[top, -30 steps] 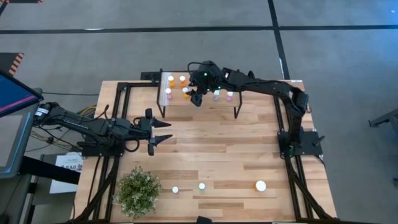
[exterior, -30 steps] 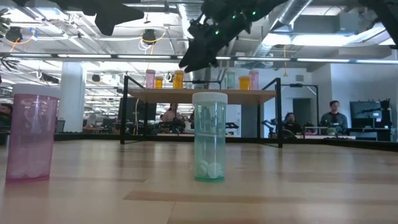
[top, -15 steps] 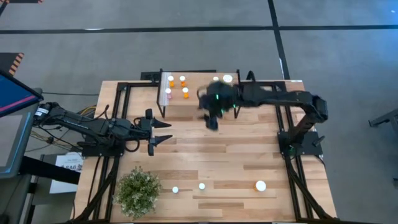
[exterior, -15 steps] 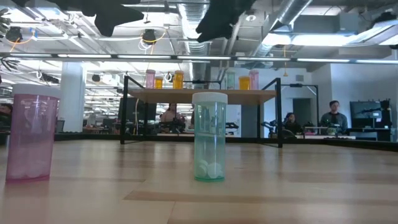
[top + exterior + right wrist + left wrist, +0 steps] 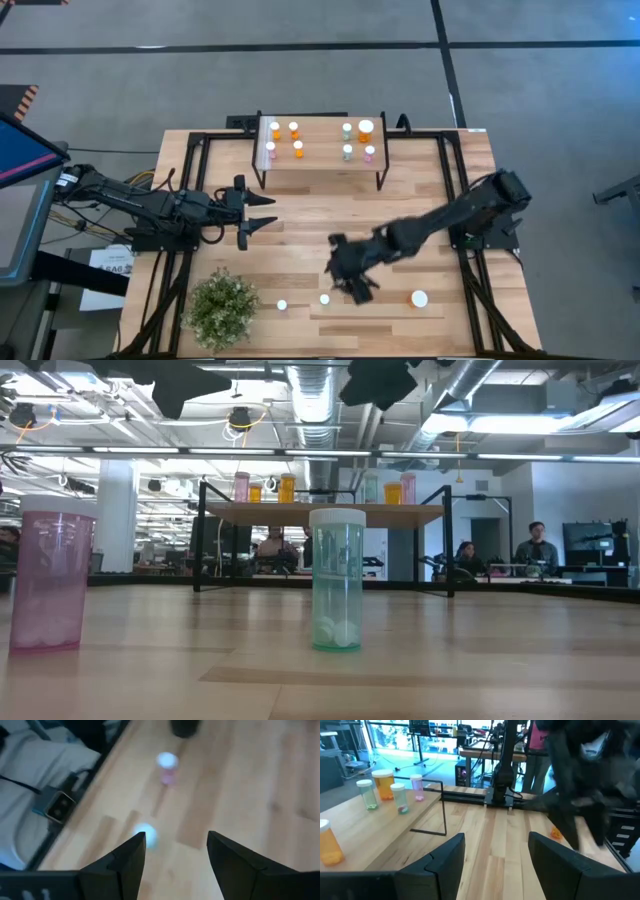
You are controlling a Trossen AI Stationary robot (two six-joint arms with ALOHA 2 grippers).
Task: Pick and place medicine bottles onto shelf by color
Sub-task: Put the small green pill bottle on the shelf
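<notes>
While the right gripper hangs above the near end of the table with its fingers spread and nothing between them, the pale green bottle stands just ahead of it and a little to one side, which suggests this is the one it is lining up on. A pink bottle stands just beyond the green one, toward the bushy plant. On the gripper's other side, slightly farther off, stands a larger bottle with a wide white cap. So three bottles are left on the tabletop, all upright and apart from one another, none yet gripped.

Well away from the right gripper, across the table, the shelf carries seven bottles: three orange and one pink grouped toward one short edge, two pale green and one pink toward the other, with a larger orange one beside them, eight in all if that is counted. The grouping does not look like sorting by color.

The left gripper waits off to the side, fingers apart and empty.
</notes>
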